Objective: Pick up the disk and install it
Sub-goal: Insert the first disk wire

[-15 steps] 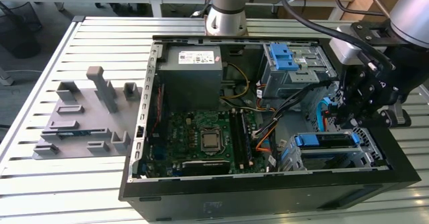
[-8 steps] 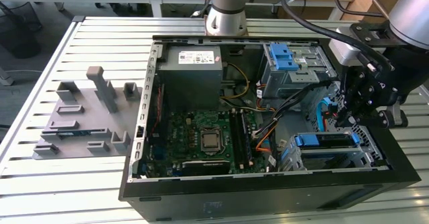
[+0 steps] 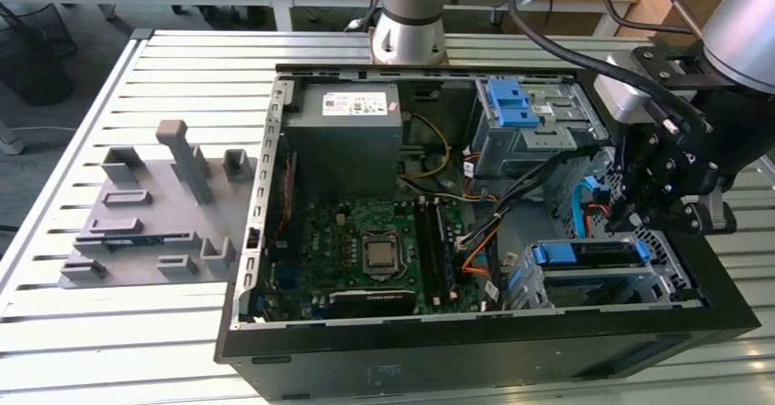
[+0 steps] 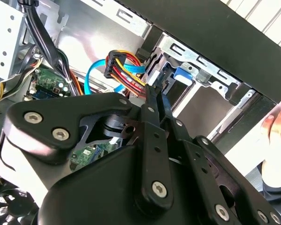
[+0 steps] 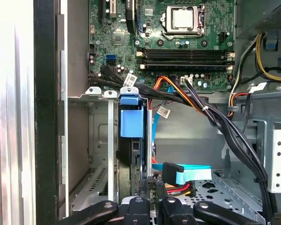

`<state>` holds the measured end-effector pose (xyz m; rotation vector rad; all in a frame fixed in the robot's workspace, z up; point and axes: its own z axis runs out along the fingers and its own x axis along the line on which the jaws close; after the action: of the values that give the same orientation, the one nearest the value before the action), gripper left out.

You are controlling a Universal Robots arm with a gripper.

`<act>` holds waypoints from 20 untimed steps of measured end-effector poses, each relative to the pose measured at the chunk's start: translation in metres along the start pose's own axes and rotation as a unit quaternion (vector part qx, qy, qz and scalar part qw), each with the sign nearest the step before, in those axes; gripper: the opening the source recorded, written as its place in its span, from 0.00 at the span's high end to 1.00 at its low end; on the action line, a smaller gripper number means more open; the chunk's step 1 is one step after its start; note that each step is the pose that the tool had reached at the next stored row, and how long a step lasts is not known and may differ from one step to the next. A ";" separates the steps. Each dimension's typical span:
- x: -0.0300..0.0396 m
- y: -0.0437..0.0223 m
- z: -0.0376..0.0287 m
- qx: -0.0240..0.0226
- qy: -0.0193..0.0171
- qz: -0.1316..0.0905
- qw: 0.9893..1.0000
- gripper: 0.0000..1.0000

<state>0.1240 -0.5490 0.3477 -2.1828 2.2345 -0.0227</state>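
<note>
We judge the work to be in its installing step, not the pick-up: the disk sits in the drive cage, just beyond the fingertips, and its blue carrier end stands upright between the cage's metal walls ahead of the fingers. In the second wrist view the fingers of the gripper lie drawn together, side by side, and we see nothing clamped between them. Their tips are near the blue plastic of the bay, but we cannot tell whether they touch it. Close beside the fingers runs a bundle of coloured power wires and a blue data cable. To our mind, any further seating calls for a straight push along the cage rails, with the tips kept clear of that cable so that nothing is pinched behind the disk.
</note>
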 end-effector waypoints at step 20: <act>0.0101 -0.0001 0.0085 -0.008 0.000 0.018 1.000 0.83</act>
<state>0.1240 -0.5591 0.3391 -2.1503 2.2808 -0.0048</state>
